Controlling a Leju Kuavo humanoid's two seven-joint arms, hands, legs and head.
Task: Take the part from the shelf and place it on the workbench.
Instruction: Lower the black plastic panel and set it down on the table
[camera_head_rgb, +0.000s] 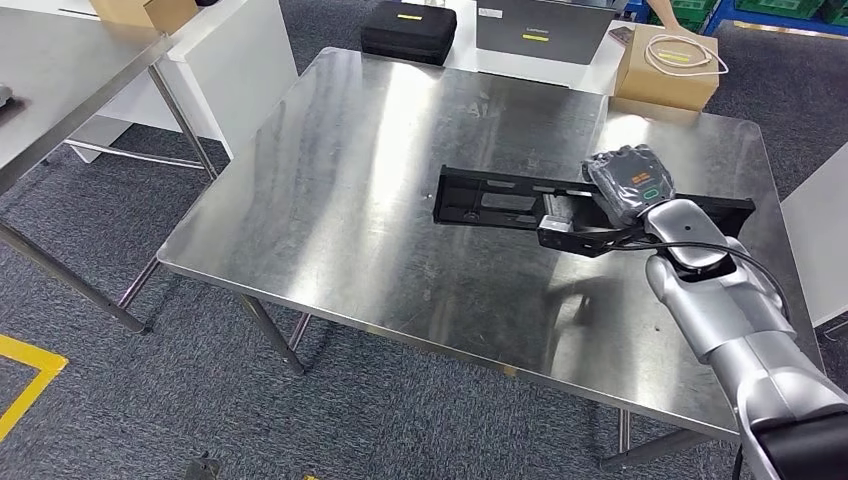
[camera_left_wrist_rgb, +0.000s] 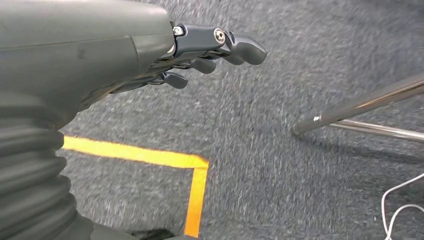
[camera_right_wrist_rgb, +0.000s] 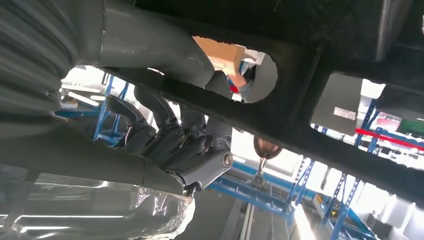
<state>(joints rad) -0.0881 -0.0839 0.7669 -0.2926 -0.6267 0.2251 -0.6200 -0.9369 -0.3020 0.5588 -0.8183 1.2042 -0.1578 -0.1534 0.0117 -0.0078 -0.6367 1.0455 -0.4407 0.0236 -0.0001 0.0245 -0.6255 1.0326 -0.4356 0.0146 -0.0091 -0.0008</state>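
Note:
A long flat black part (camera_head_rgb: 500, 203) with cut-outs lies level just over the steel workbench (camera_head_rgb: 350, 210), on its right half. My right hand (camera_head_rgb: 628, 183) grips the part near its middle, the silver arm reaching in from the lower right. In the right wrist view the dark fingers (camera_right_wrist_rgb: 165, 135) curl around the part's black frame (camera_right_wrist_rgb: 300, 115), seen from below. Whether the part touches the bench top I cannot tell. My left hand (camera_left_wrist_rgb: 200, 50) hangs over grey carpet, its fingers slightly curled and holding nothing.
A cardboard box (camera_head_rgb: 668, 66) with a coiled cable stands at the bench's far right edge. A black case (camera_head_rgb: 408, 30) and a grey case (camera_head_rgb: 540, 30) sit beyond it. Another steel table (camera_head_rgb: 60, 80) is at left. Yellow tape (camera_left_wrist_rgb: 150, 157) marks the carpet.

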